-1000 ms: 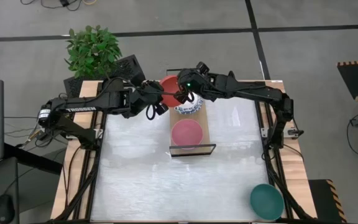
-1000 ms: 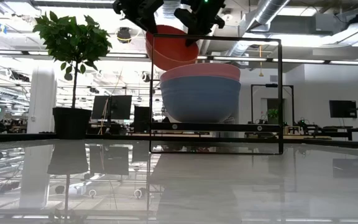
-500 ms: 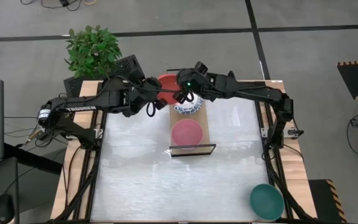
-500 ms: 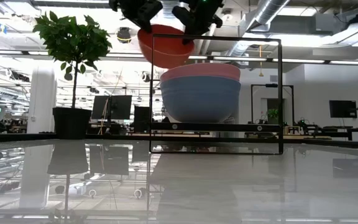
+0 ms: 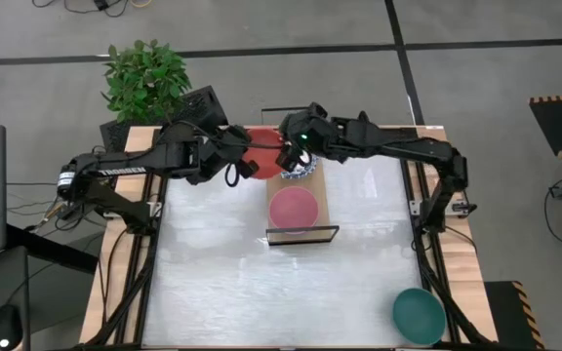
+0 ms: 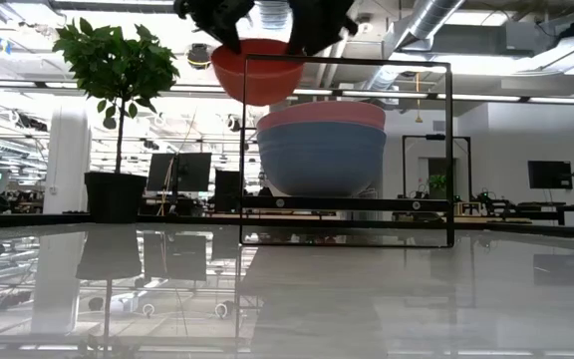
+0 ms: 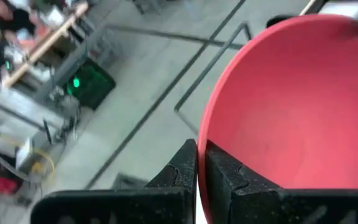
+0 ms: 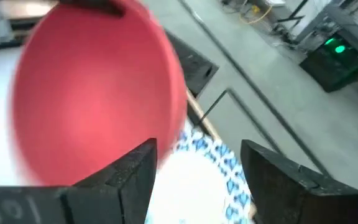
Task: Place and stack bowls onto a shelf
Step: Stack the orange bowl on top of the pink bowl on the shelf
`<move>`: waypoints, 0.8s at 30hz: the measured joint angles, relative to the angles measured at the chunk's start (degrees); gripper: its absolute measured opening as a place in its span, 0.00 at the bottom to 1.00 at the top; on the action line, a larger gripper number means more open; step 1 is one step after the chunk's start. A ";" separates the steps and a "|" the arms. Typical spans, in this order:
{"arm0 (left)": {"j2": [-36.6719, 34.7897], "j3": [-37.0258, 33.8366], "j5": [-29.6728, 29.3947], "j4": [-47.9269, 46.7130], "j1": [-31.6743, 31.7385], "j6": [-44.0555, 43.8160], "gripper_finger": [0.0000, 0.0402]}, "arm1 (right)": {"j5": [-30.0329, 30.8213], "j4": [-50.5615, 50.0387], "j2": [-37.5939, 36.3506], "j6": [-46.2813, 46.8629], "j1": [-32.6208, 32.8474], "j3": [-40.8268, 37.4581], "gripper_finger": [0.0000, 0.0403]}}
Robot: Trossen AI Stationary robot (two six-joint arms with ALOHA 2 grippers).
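A red bowl (image 5: pixel 261 154) hangs high above the far end of the shelf (image 5: pixel 321 200), with my left gripper (image 7: pixel 201 163) shut on its rim. My right gripper (image 8: pixel 197 152) stands open just right of it, one finger beside the bowl's rim, above a white bowl with a blue pattern (image 8: pixel 211 167) on the shelf's far end. A pink bowl (image 6: pixel 321 116) is nested in a slate-blue one (image 6: pixel 321 160) on the shelf's near end. A dark green bowl (image 5: pixel 419 314) rests on the table's near right corner. My left gripper pinches the red bowl's rim (image 7: pixel 202 144) on its left side, one finger (image 7: pixel 182 169) outside the wall and one finger (image 7: pixel 225 177) inside. The fingers come from the table's left, slanting a little downward. The bowl (image 6: pixel 259 72) hangs clear of the shelf, mouth up, nearly level.
A potted plant (image 5: pixel 146 78) stands beyond the table's far left corner. The shelf's far black wire frame (image 6: pixel 347 62) rises just beyond the red bowl. Wooden rails run along the table's left and right sides. The table's near half (image 5: pixel 261 292) holds only the green bowl.
The red bowl has passed from my right gripper to my left. My right gripper has opened, let go and drawn back a little toward the table's right; my left has shut on the rim. The bowl has shifted slightly left and levelled out from its tilt.
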 joint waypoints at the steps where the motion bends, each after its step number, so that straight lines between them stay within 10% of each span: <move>1: -0.50 0.01 0.56 -1.68 0.39 -1.76 0.00 | -0.04 -1.85 -1.13 0.42 0.44 0.00 0.64; 11: -4.33 0.00 35.39 -8.76 7.44 -27.29 0.00 | 0.47 -14.81 -12.70 6.96 3.15 0.02 0.63; 24: 2.30 0.04 45.30 -4.83 5.71 -29.87 0.00 | 1.12 -22.96 -16.83 11.88 -1.53 0.01 0.63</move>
